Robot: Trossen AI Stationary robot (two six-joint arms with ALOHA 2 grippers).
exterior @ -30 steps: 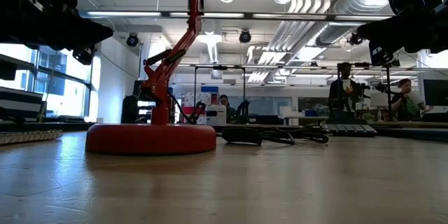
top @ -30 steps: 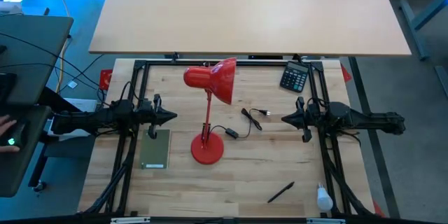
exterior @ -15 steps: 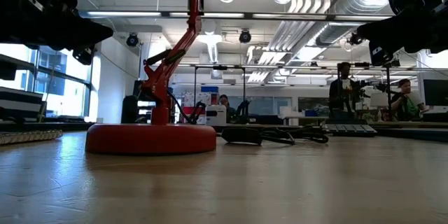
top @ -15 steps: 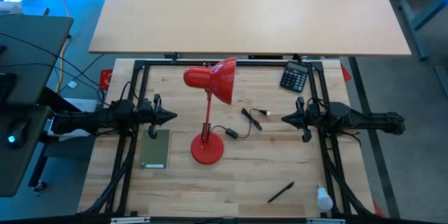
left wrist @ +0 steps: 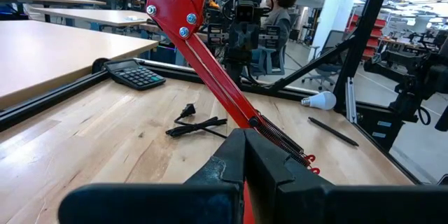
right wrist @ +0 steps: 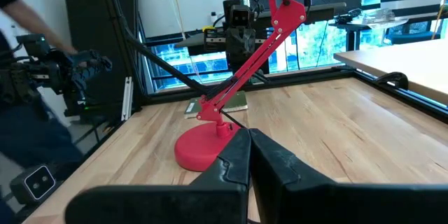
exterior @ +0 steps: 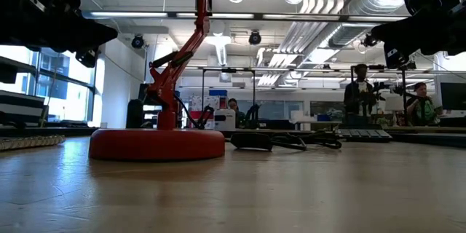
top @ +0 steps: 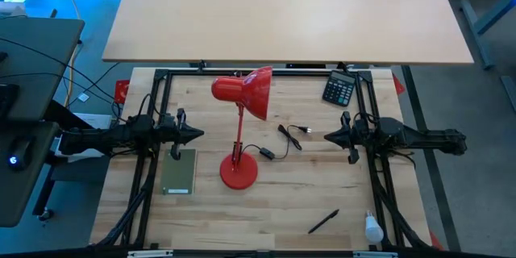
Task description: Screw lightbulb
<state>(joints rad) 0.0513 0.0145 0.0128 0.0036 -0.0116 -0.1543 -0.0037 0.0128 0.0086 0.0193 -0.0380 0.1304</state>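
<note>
Lightbulb: small, white, lying on its side at the near right corner of the wooden table, just beside the right frame rail; untouched by either arm. Also seen from the left wrist, far across the table.

Black pen: lying at a slant on the tabletop, near the lightbulb on its inner side, apart from it.

Red desk lamp: round base standing on the table at centre, arm rising to a red shade turned toward the table's right side. Base visible at table level.

Black power cord: loose on the table between lamp and right arm, plug end free.

Calculator: dark, at the far right of the table.

Green notebook: flat on the table, left of the lamp base.

Left gripper: raised above the table's left side, pointing at the lamp, fingers pressed together, empty.

Right gripper: raised above the right side, pointing inward, fingers pressed together, empty; well apart from the lightbulb.
</note>
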